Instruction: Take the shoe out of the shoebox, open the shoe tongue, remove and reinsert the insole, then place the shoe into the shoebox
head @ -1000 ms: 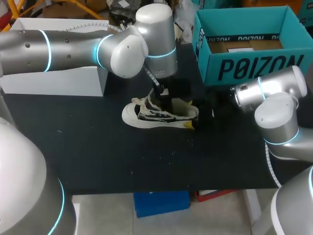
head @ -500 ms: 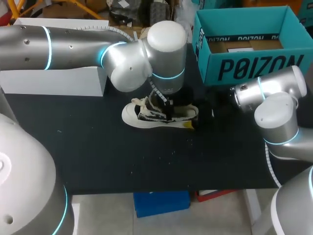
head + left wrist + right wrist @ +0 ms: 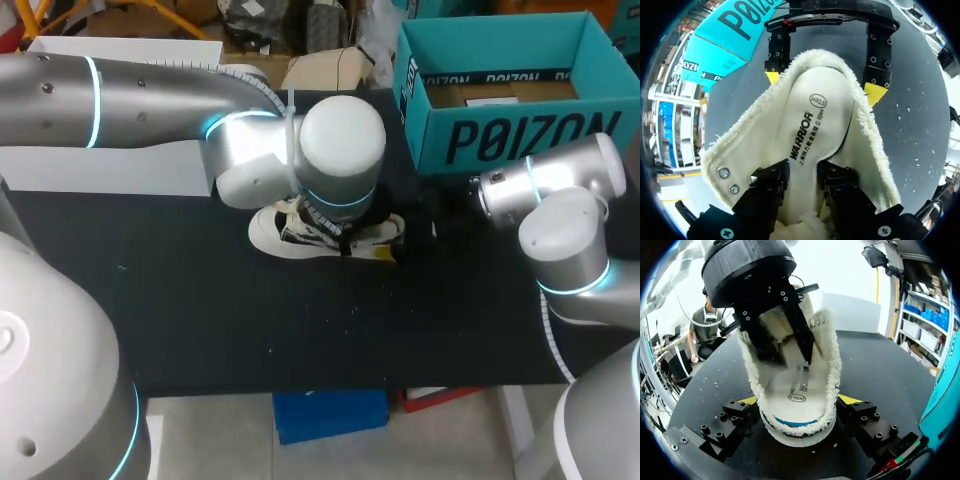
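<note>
Shoe sits on the surface near the shoebox at the far right corner. Right pincer clamps its heel. Left pincer is inside on the insole, grip unclear. Insole removal looks underway; next, pinch and lift.

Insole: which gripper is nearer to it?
Left. The left gripper is down inside the shoe, at the insole; the right gripper clamps the heel from outside.

The left arm has turned its gripper in the shoe.
</note>
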